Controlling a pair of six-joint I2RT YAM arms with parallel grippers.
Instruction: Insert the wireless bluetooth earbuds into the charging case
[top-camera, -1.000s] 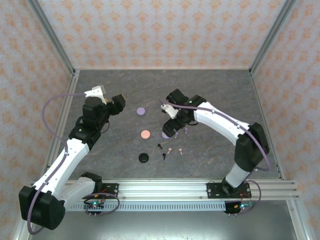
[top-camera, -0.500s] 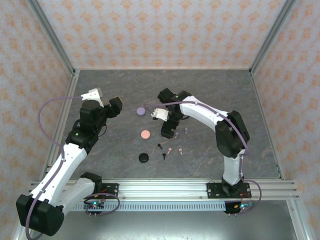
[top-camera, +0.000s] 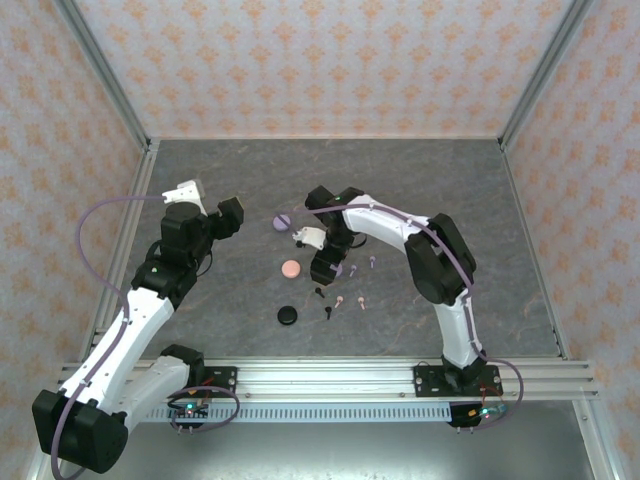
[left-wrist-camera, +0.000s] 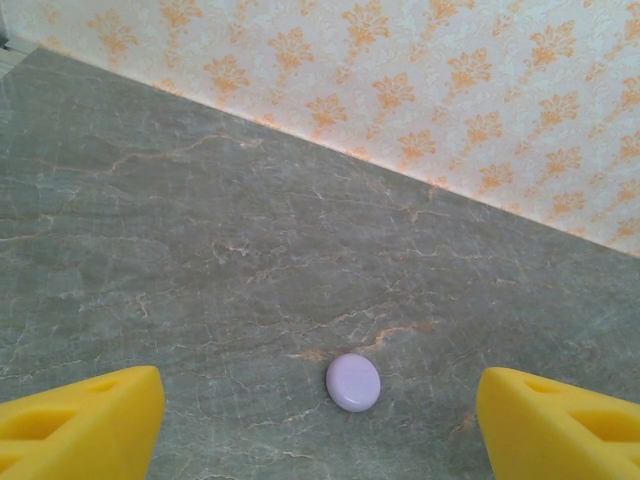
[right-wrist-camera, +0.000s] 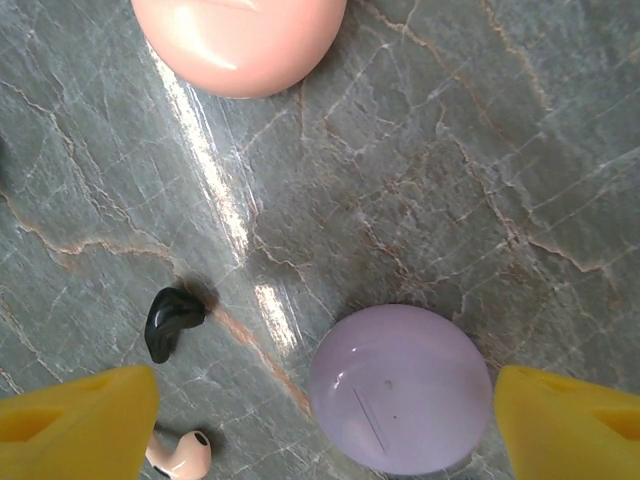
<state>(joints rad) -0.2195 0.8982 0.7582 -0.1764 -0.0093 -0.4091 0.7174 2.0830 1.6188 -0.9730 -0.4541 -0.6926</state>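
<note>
My right gripper (right-wrist-camera: 320, 430) is open just above the table, and a round lilac charging case (right-wrist-camera: 400, 388) lies shut between its yellow fingers (right-wrist-camera: 75, 425), nearer the right one. To the case's left lie a black earbud (right-wrist-camera: 170, 320) and a pink earbud (right-wrist-camera: 180, 455). In the top view this gripper (top-camera: 325, 262) is beside the pink case (top-camera: 291, 269). More earbuds lie close by: black (top-camera: 319, 293), pink (top-camera: 339, 301) and lilac (top-camera: 372, 262). My left gripper (left-wrist-camera: 320, 425) hangs open and empty, facing a second lilac case (left-wrist-camera: 353, 382) farther out.
A black round case (top-camera: 288, 315) lies near the front of the dark stone-patterned table (top-camera: 450, 190). The pink case (right-wrist-camera: 240, 40) sits just beyond my right fingers. Patterned walls and metal posts close in the table on three sides.
The right arm has swung left and lowered its gripper over the lilac case by the pink one. The left gripper has shifted slightly left.
</note>
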